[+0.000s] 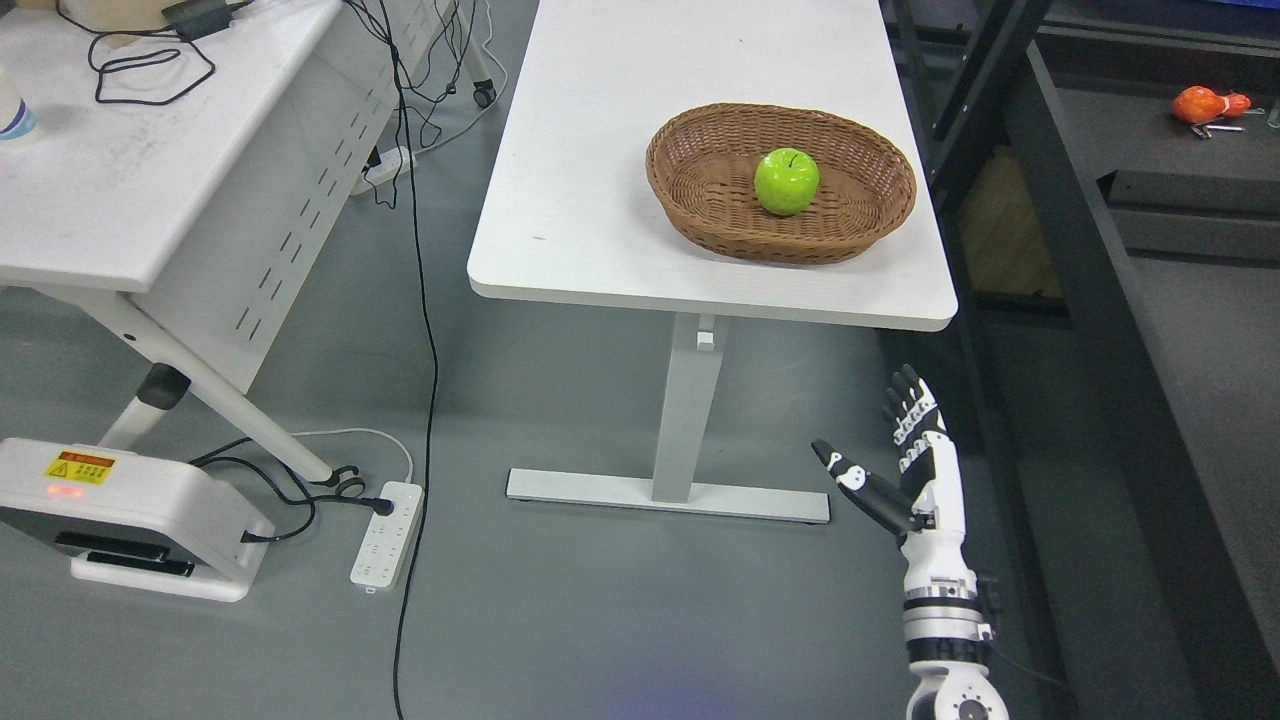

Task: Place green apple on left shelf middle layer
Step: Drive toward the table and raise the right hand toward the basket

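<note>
head camera, high, looking down at table [600,200]

A brown wicker basket [700,215] is set near the right front corner of a white table [590,180]; a green apple [786,181] is held inside it.

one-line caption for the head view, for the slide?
Right hand open below the white table's edge; green apple sits in the wicker basket.

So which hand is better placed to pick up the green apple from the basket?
The right hand. It is the only one in view, open, raised below the table edge on the side where the apple lies in the basket.
</note>
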Controlling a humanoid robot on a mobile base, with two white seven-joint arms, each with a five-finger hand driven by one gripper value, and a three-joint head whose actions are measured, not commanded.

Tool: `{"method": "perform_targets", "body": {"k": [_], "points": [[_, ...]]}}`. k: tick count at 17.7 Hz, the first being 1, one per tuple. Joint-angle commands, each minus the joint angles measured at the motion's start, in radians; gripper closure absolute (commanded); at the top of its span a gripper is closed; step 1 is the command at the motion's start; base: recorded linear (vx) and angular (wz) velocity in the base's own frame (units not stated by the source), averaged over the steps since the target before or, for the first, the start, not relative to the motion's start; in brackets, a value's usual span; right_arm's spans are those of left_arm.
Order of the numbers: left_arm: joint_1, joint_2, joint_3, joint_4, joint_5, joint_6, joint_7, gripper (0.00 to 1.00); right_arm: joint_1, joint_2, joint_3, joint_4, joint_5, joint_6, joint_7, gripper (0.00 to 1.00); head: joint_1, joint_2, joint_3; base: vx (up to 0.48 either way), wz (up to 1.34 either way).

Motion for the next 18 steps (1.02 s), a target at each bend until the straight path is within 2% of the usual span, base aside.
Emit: {"method": "perform_targets", "body": {"k": [1, 8, 10, 14, 15, 17, 18], "points": [[-0.021, 0.017, 0.000, 0.000, 0.000, -0.001, -0.001, 0.00, 0.001, -0.017, 0.000, -0.001, -0.014, 0.001, 0.001, 0.00, 0.0000, 0.000, 0.000, 0.000, 0.00], [-0.021, 0.017, 0.000, 0.000, 0.000, -0.001, -0.001, 0.00, -0.007, -0.017, -0.013, 0.001, -0.017, 0.004, 0.002, 0.00, 0.0000, 0.000, 0.000, 0.000, 0.00], [-0.021, 0.017, 0.000, 0.000, 0.000, -0.001, -0.001, 0.00, -0.044, -0.084, -0.089, -0.002, 0.024, -0.002, 0.001, 0.00, 0.0000, 0.000, 0.000, 0.000, 0.00], [-0.021, 0.017, 0.000, 0.000, 0.000, -0.001, -0.001, 0.00, -0.078, -0.372, -0.275, -0.054, 0.331, -0.002, -0.004, 0.01, 0.0000, 0.000, 0.000, 0.017, 0.00], [-0.021, 0.017, 0.000, 0.000, 0.000, -0.001, -0.001, 0.00, -0.076, -0.435, -0.308, -0.079, 0.342, -0.002, -0.004, 0.01, 0.0000, 0.000, 0.000, 0.052, 0.02], [-0.021, 0.017, 0.000, 0.000, 0.000, -0.001, -0.001, 0.00, -0.074, -0.514, -0.352, -0.085, 0.342, -0.011, 0.008, 0.00, 0.0000, 0.000, 0.000, 0.063, 0.02], [-0.021, 0.017, 0.000, 0.000, 0.000, -0.001, -0.001, 0.00, -0.073, -0.529, -0.365, -0.087, 0.341, -0.081, 0.008, 0.00, 0.0000, 0.000, 0.000, 0.075, 0.01]]}}
